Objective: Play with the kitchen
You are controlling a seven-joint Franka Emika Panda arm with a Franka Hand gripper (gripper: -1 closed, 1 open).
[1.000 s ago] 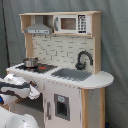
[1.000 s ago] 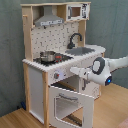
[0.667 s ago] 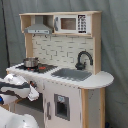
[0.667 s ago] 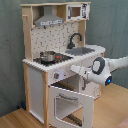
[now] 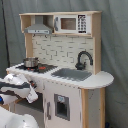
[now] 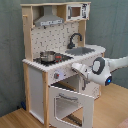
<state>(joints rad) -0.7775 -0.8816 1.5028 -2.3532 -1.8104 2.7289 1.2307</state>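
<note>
Nearest to you in the second exterior view is the oven door [image 6: 71, 104], swung outward and hanging open below the counter. Just above it, the arm [image 6: 107, 70] reaches in from the second exterior view's right, and its gripper [image 6: 80, 67] sits at the front edge of the counter, directly over the open door. You cannot tell from either exterior view how wide the fingers stand, nor whether they hold anything.

In the first exterior view the same arm [image 5: 17, 87] appears at the first exterior view's lower left, with its white end close against the front panel of the kitchen [image 5: 62, 75] below the stovetop side.

The kitchen stands upright on a wooden floor [image 6: 15, 120] in front of a grey curtain [image 6: 10, 45]. Moving back across its counter, you find a small metal pot [image 6: 48, 56] on the stovetop [image 6: 52, 59], on the side farther from the gripper. Beside the stovetop lies the grey sink [image 5: 71, 74], with the black faucet [image 5: 83, 59] curving over its rear edge.

Behind these rises the tiled back wall. At the top, the range hood [image 5: 38, 29] hangs over the stovetop, and the small microwave [image 5: 72, 23] sits above the sink.
</note>
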